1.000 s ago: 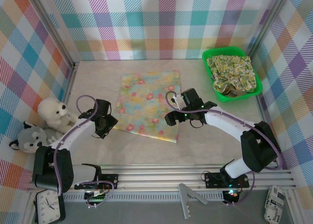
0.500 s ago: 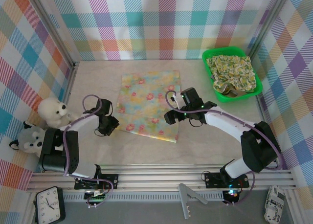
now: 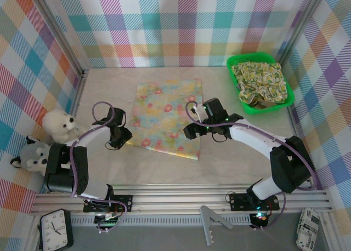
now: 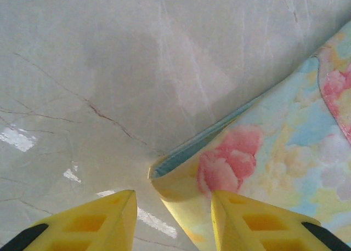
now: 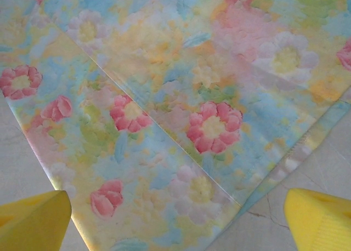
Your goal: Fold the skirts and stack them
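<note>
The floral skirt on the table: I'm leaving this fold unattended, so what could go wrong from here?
1. The left gripper stands open, straddling only the tip of the near-left corner of the floral skirt, where two layers show. Closing could catch one layer or slip off.
2. The right gripper hangs wide open with a broad flat span of the skirt between its fingers. Closing there could bunch the cloth and skew the fold.

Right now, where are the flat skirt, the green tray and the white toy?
flat skirt (image 3: 167,114): top view, middle of the cloth.
green tray (image 3: 251,56): top view, its far rim.
white toy (image 3: 58,121): top view, its head.
</note>
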Robot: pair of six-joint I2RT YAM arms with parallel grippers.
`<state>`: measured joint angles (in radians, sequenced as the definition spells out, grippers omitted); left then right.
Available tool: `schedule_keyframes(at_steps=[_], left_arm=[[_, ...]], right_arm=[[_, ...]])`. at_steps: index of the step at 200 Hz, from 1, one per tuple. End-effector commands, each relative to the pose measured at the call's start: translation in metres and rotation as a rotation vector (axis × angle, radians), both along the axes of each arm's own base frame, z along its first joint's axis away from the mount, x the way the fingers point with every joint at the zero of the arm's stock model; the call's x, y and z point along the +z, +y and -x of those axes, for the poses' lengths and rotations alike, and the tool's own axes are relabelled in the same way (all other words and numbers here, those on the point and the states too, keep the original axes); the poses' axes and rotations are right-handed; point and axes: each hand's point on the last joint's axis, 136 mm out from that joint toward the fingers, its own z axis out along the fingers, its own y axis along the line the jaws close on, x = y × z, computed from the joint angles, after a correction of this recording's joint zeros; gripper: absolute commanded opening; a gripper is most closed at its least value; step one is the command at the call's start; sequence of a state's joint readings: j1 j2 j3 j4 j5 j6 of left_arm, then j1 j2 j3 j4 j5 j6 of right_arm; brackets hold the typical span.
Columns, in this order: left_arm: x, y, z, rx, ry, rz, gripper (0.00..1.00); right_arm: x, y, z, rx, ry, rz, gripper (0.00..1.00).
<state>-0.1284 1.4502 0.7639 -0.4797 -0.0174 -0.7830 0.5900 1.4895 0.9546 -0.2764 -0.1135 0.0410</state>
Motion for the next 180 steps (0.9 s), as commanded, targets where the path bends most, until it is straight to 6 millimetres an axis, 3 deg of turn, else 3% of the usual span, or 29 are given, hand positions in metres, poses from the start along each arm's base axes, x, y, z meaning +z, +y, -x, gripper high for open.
schedule_keyframes(at_steps=[1, 41, 92, 113, 148, 180], left_arm=[[-0.001, 0.005, 0.001, -0.017, 0.020, -0.036, 0.40], [-0.010, -0.005, -0.014, -0.039, 0.018, 0.003, 0.35], [-0.001, -0.009, -0.018, -0.057, -0.008, 0.017, 0.12], [0.005, -0.007, -0.011, -0.059, 0.001, 0.004, 0.00], [0.010, -0.004, -0.002, -0.057, 0.011, -0.007, 0.00], [0.009, -0.004, 0.001, -0.054, 0.016, -0.005, 0.00]], right_arm=[[0.004, 0.007, 0.001, 0.017, -0.003, -0.028, 0.99], [0.004, 0.010, 0.007, 0.041, 0.005, -0.040, 0.99], [-0.007, 0.023, 0.040, 0.217, 0.036, 0.006, 0.99], [-0.022, 0.022, 0.060, 0.350, 0.025, 0.102, 0.94], [-0.062, 0.014, 0.101, 0.656, -0.040, 0.384, 0.84], [-0.091, 0.009, 0.114, 0.787, -0.074, 0.548, 0.77]])
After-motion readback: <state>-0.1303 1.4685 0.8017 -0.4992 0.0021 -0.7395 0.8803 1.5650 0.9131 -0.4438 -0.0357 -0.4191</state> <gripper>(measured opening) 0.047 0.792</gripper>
